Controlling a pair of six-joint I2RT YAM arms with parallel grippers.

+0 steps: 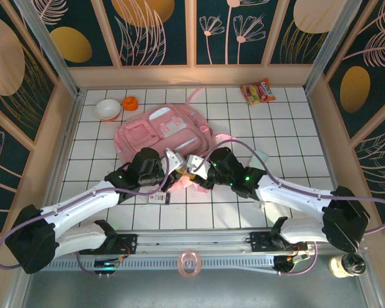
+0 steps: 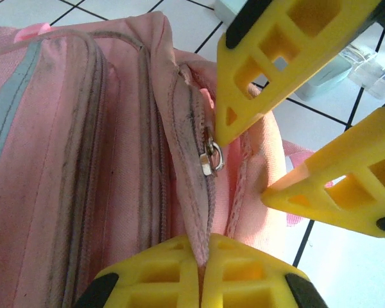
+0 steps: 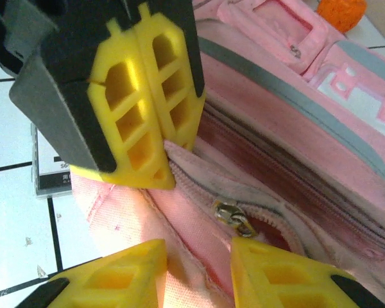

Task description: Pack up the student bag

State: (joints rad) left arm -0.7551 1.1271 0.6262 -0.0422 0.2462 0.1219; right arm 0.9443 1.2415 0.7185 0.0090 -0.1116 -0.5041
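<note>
**Student bag** (image 1: 155,128): pale pink, lying flat on the white tiled table (image 1: 308,128). Its near edge sits under both sets of jaws.
**Zip pull** (image 3: 234,218): silver, on the bag's opening seam. It lies just ahead of the right jaws' tips and close beside the left jaws' tips.
**Left gripper** (image 2: 202,249): clenched, pinching the bag's pink flap edge next to the zip.
**Right gripper** (image 3: 197,251): released, with the jaws parted over the pink fabric and gripping nothing.
**Card** (image 1: 158,199): flat on the tiles, just behind the left jaws.
**Bowl** (image 1: 108,109), **orange object** (image 1: 130,102), **snack packet** (image 1: 258,92): beyond the bag, well apart from both jaws.
</note>
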